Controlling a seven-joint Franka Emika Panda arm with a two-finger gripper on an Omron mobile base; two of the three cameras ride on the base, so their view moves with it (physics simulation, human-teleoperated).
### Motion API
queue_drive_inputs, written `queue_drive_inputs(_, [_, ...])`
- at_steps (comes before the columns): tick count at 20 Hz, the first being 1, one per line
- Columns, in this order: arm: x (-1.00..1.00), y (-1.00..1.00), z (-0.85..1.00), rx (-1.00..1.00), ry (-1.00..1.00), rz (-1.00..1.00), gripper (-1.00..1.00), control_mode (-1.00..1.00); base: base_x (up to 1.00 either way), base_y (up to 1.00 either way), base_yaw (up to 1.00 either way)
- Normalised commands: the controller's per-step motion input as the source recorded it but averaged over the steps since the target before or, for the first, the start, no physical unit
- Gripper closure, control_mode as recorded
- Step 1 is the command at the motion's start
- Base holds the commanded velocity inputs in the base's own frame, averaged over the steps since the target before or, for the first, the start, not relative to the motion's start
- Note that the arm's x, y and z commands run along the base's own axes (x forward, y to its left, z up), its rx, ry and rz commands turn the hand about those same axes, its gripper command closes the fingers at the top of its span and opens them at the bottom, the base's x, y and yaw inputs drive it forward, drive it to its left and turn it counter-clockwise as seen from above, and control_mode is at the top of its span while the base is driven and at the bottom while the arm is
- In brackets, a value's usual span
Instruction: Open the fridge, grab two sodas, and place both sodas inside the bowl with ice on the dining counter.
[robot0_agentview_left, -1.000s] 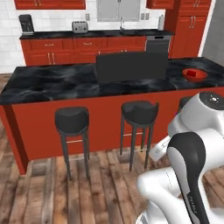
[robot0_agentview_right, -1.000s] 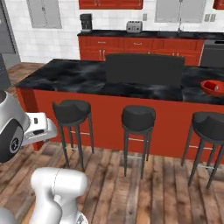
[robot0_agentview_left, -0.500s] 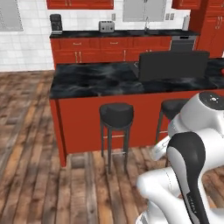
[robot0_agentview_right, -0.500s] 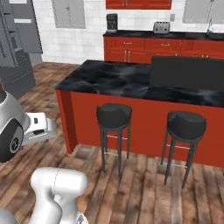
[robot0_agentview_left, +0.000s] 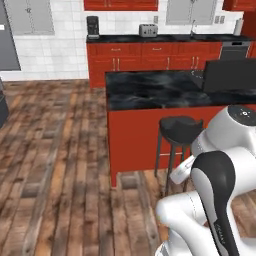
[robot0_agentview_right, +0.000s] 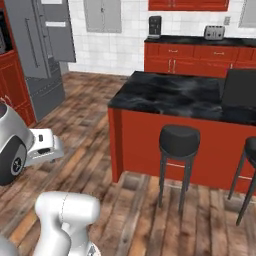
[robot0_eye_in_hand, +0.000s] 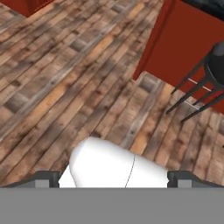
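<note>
In the left base view, the whole scene has slid rightward since a moment ago: the base is turning left, away from the black-marble, red-sided dining counter (robot0_agentview_left: 165, 92).

In the right base view, the tall matte grey double-door fridge (robot0_agentview_right: 42, 55) has come into sight, one door open. The white arm sits folded, tucked low.

In the hand view, wooden floor lies beyond the fingers; they are spread.
</note>
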Motion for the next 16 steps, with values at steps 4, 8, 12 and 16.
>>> queue_drive_inputs(4, [0.00,0.00,0.00,0.00,0.00,0.00,-1.00,1.00,0.70,1.00,0.00])
queue_drive_inputs(8, [0.00,0.00,0.00,0.00,0.00,0.00,-1.00,1.00,0.86,0.94,0.00])
queue_drive_inputs(12, [0.00,0.00,0.00,0.00,0.00,0.00,-1.00,1.00,0.89,0.81,0.00])
queue_drive_inputs(16, [0.00,0.00,0.00,0.00,0.00,0.00,-1.00,1.00,0.98,0.59,-0.02])
